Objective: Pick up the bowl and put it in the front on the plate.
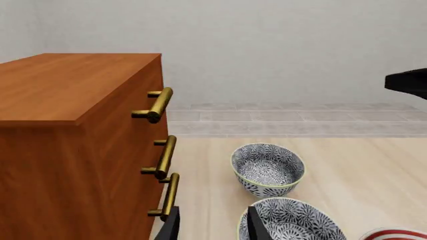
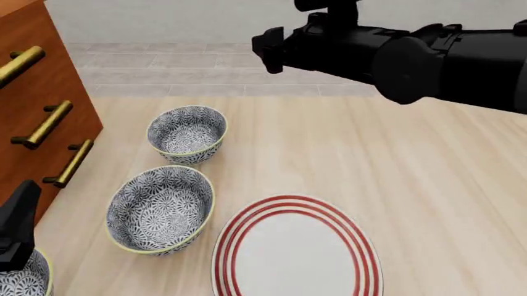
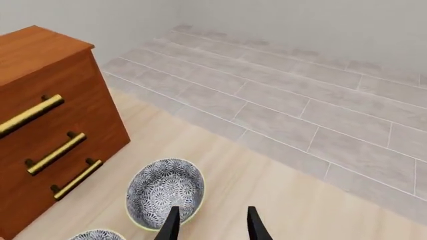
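Three alike blue-patterned bowls stand in a row by the dresser. The far bowl (image 2: 187, 134) (image 1: 268, 169) (image 3: 165, 192) and the middle bowl (image 2: 160, 208) (image 1: 290, 220) (image 3: 97, 234) show whole or in part. The near bowl (image 2: 21, 280) is half hidden at the front left corner. The red-ringed white plate (image 2: 297, 246) (image 1: 393, 234) lies empty to the right of the middle bowl. My left gripper (image 1: 212, 227) (image 2: 16, 228) hangs open over the near bowl. My right gripper (image 3: 210, 227) (image 2: 272, 46) is open, high above the table's far side, to the right of the far bowl.
A wooden dresser (image 2: 33, 92) (image 1: 73, 140) (image 3: 47, 100) with three brass handles (image 2: 41, 123) fills the left side, close to the bowls. The right arm (image 2: 428, 61) spans the upper right. Bare tabletop (image 2: 428, 172) stretches to the right of the plate; a tiled floor lies beyond.
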You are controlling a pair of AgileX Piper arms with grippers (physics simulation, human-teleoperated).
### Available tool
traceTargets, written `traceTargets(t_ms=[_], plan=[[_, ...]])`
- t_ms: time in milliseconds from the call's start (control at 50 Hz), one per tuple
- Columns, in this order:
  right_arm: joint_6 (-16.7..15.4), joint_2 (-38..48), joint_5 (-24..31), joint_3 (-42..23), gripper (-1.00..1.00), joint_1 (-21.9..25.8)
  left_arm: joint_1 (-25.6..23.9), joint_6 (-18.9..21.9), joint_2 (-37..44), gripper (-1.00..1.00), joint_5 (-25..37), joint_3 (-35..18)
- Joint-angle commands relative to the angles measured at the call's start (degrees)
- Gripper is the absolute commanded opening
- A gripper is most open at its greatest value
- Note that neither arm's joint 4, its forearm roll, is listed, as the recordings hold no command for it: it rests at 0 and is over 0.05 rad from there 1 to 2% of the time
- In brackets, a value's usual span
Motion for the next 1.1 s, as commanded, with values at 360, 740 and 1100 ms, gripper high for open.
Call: traceTargets(t_ms=[360, 740, 1100], plan=[[2.2, 12.9, 3.3, -11.0, 1.0, 2.2, 0.0, 0.0, 0.0, 1.0, 0.0, 0.0], [2.2, 19.9, 4.7, -17.4, 1.0, 1.2, 0.0, 0.0, 0.0, 1.0, 0.0, 0.0], [2.7, 25.6, 6.0, -23.0, 1.0, 1.0, 0.0, 0.0, 0.0, 1.0, 0.0, 0.0]])
